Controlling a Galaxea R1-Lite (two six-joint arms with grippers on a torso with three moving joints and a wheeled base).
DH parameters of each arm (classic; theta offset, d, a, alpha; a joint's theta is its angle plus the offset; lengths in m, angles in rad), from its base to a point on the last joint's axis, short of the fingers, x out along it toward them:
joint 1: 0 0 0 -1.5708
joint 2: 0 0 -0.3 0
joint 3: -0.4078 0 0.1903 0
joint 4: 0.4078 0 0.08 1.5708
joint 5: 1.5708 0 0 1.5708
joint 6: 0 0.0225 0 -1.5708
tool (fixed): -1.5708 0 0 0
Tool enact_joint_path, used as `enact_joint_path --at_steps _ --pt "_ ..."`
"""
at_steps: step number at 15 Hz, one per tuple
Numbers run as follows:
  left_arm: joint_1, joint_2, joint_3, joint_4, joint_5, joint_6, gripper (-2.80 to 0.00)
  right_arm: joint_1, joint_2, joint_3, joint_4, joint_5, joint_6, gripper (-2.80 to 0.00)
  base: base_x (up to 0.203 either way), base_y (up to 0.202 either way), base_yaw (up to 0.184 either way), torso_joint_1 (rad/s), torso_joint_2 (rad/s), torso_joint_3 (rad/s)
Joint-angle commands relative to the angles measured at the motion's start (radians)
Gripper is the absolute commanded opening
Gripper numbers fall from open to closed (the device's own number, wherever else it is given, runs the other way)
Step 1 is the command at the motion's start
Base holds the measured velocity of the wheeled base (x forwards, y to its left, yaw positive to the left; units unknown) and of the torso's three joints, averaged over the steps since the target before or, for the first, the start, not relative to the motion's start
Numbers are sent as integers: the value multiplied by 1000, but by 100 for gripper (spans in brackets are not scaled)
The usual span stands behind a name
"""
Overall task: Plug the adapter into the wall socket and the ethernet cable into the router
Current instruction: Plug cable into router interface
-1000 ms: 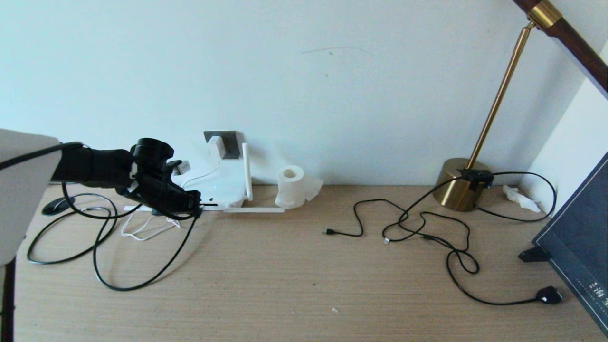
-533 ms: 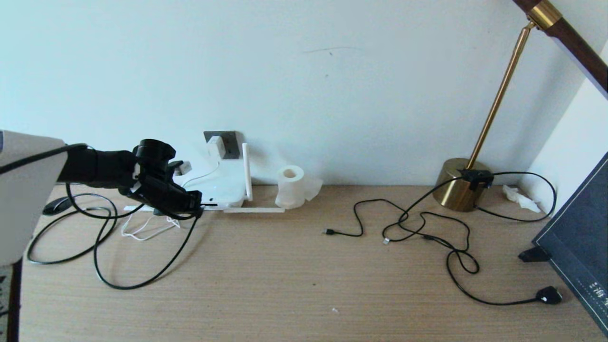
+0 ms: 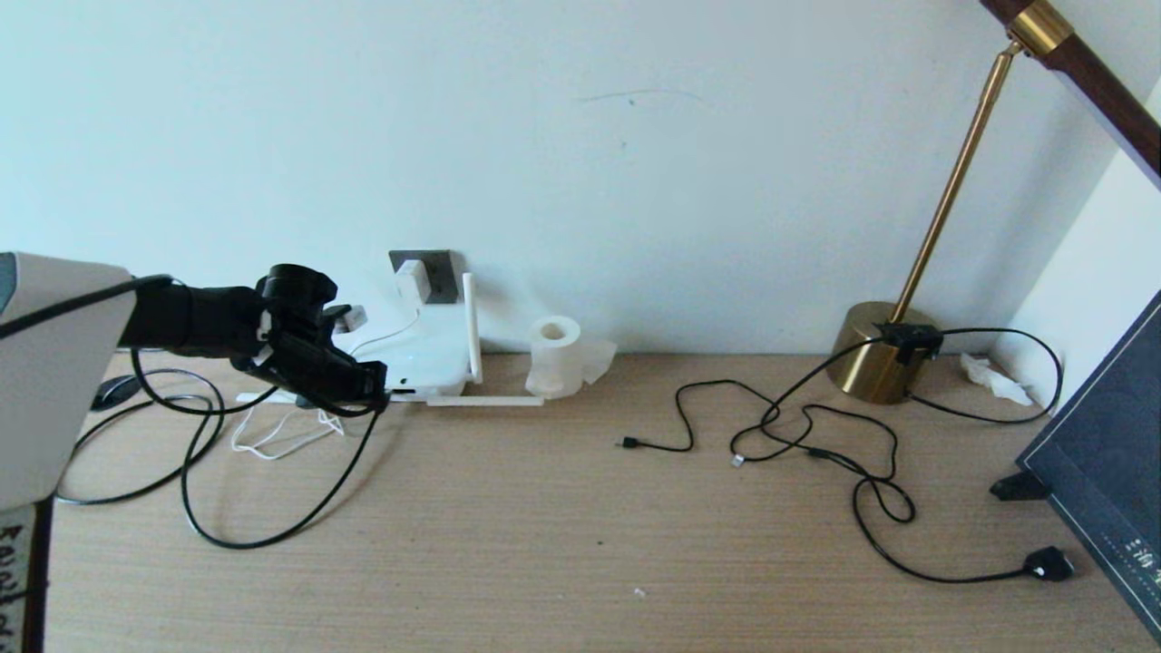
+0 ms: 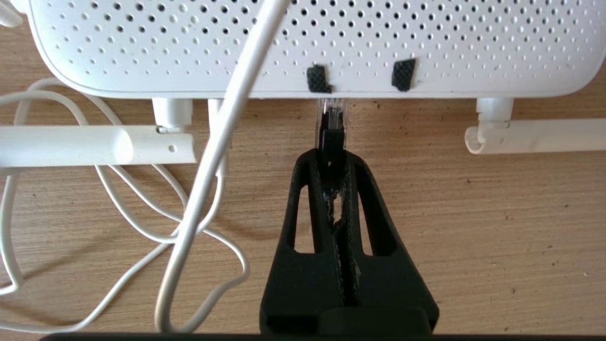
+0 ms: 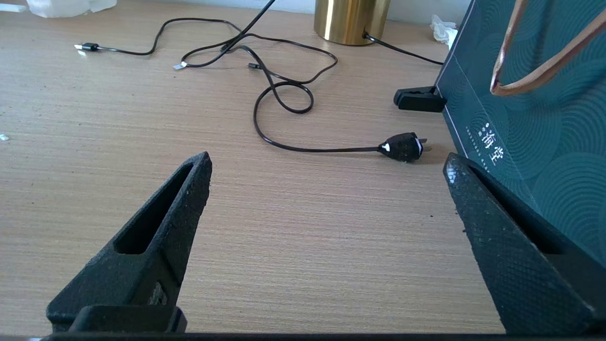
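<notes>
Black jaws of our left gripper (image 4: 333, 163) are pinched tight on the plug of the ethernet cable (image 4: 330, 124), its clear clip end just at the router (image 4: 303, 47) edge, below two dark pads on the perforated white shell. We judge insertion is underway, not confirmed seated; the port itself is hidden under the router lip. To do it well, we keep the plug square to the router face, push straight in without tilting, and hold grip until it seats, watching that the light router doesn't slide back toward the wall.

Router: flat white box, dotted vents, stick antennas folded along its front on the wooden desk (image 3: 580, 544). White cord (image 4: 222, 123) crosses the router front, just beside the plug; it could snag. Cable slack loops on the desk on the near side of the router. Behind the router, the adapter (image 3: 413, 281) sits on the wall socket (image 3: 437, 269), looks plugged. Our right gripper (image 5: 326, 199) hangs wide open, holding nothing, well apart from the router, near a lamp plug (image 5: 402, 147).
</notes>
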Motion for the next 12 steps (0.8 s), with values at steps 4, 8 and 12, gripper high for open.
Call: enact_joint_path --at_steps 4,8,12 --pt "3 5 -8 2 0 0 -280 0 1 0 1 0 0 0 0 0 0 0 0 0" --pt "7 2 -8 4 -2 -1 -280 0 1 0 0 0 0 0 0 0 0 0 0 0" --pt "12 -1 -5 4 -2 -1 -280 0 1 0 0 0 0 0 0 0 0 0 0 0"
